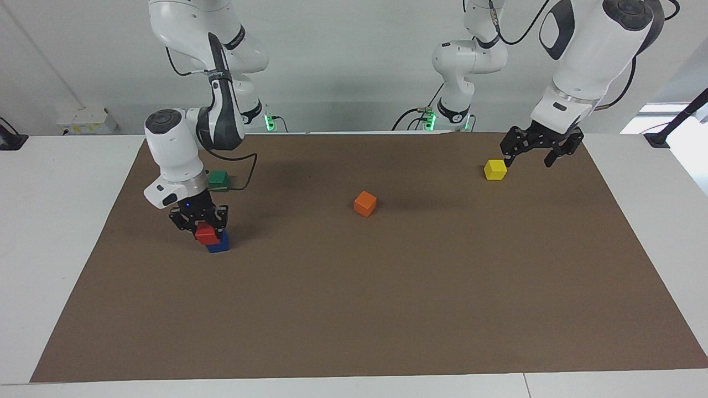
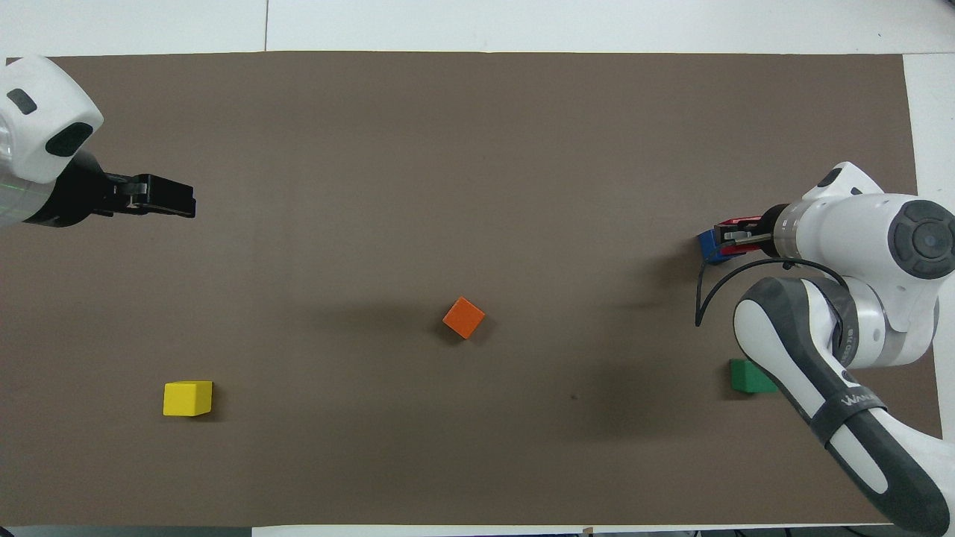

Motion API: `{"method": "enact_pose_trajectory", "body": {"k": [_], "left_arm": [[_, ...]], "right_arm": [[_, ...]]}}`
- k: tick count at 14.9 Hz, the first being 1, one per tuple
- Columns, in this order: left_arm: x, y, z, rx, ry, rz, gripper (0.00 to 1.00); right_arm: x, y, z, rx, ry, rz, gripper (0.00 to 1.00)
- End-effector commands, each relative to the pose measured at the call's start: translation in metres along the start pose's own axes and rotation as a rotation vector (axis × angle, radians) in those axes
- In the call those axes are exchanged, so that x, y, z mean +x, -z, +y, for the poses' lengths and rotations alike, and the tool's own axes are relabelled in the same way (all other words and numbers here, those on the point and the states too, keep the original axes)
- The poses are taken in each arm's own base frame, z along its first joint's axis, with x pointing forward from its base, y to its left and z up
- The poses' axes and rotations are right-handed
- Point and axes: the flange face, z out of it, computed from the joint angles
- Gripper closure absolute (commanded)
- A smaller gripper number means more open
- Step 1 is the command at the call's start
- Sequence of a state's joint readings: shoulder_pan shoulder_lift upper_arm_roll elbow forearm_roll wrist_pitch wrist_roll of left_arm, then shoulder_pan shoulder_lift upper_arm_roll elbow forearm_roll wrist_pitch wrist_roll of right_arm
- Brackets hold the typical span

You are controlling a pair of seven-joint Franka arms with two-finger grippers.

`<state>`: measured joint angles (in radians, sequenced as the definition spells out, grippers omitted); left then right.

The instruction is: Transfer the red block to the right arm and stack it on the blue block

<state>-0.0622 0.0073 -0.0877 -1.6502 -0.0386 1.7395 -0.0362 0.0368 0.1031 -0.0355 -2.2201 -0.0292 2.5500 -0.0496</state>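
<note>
1. Green block [image 1: 218, 178]: on the brown mat [image 1: 354, 309], the block lying nearest to the robots at the right arm's end of the table; partly covered by the right arm [image 2: 843, 358] in the overhead view.
2. Yellow block [image 1: 495, 169]: on the mat near the robots, at the left arm's end of the table.
3. Left gripper [image 1: 530, 159]: raised over the mat well away from the yellow block, fingers spread apart and holding nothing; this arm waits.
4. Orange block [image 1: 365, 203]: alone near the middle of the mat, turned corner-on, well apart from every other block.
5. Right gripper [image 1: 203, 228]: lowered at the right arm's end of the table, fingers clenched on either side of the red block [image 1: 207, 234].
6. Red block: resting on top of the blue block [image 1: 219, 243], slightly offset from it, farther from the robots than the green block.
7. Blue block: flat on the mat directly beneath the red block; only its edge shows past the gripper in the overhead view.
</note>
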Motion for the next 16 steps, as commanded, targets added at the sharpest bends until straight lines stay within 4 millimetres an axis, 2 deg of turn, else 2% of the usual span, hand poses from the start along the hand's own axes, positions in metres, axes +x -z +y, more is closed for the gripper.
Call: {"method": "enact_pose_trajectory", "body": {"k": [1, 10, 16], "left_arm": [[-0.0102, -0.0004, 0.0001, -0.012, -0.009, -0.001, 0.00], [-0.0127, -0.0019, -0.0069, -0.009, -0.002, -0.022, 0.00], [-0.0110, -0.0024, 0.0007, -0.010, -0.017, 0.001, 0.00]], "right_arm": [[-0.0029, 0.0006, 0.0015, 0.002, 0.020, 0.008, 1.00], [-0.0021, 0.0012, -0.0019, 0.002, 0.075, 0.010, 1.00], [-0.0021, 0.0012, -0.0019, 0.004, 0.091, 0.010, 1.00]]}}
